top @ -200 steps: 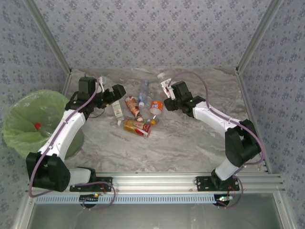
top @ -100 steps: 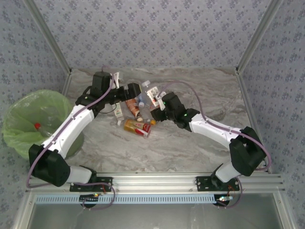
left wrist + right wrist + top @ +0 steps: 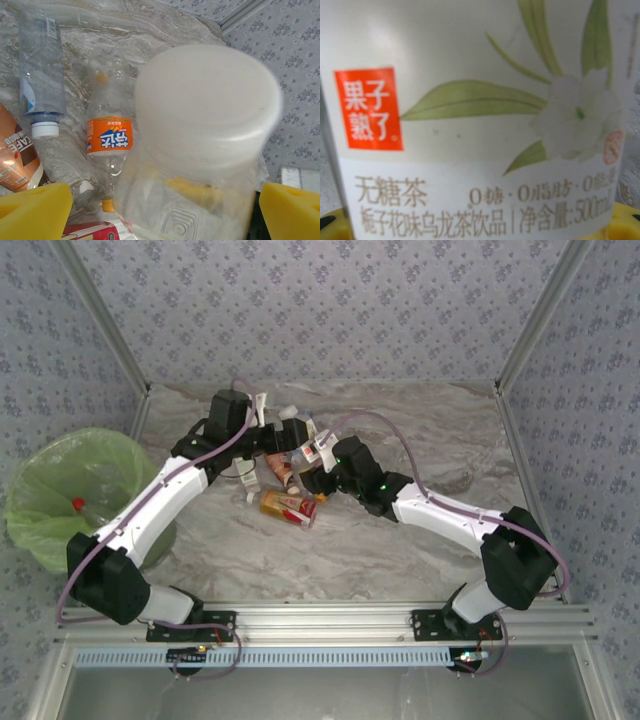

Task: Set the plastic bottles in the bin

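**Both pincers at the bottle heap; one bottle in the bin**

Left pincer [image 3: 164,210]: jaws wide. Its yellow pads [image 3: 35,210] stand well apart, and a clear white-capped bottle [image 3: 210,115] sits between them, cap end towards the wrist camera. Neither pad is seen touching it.

Right pincer [image 3: 477,222]: closed on a tea bottle [image 3: 470,100], with a yellow pad at each side of it. The label is white, with green leaves, a white flower, a red-orange square of white characters and grey print below. Whether this is the white-capped bottle cannot be told.

Beyond the left pincer, four bottles lie on the marble table [image 3: 430,450]:
- an orange-labelled bottle [image 3: 110,140], clear, with an orange cap;
- just beside it, a clear blue-labelled bottle [image 3: 42,80] with a white cap;
- a brown coffee bottle [image 3: 15,160] at the left edge;
- a red-and-yellow bottle [image 3: 288,506], nearest the arm bases.

The two pincers meet over this heap at mid-table.

The bin [image 3: 40,475], lined with a light-green bag, stands off the table's left edge, well apart from the heap. A red-capped bottle [image 3: 85,508] lies inside.
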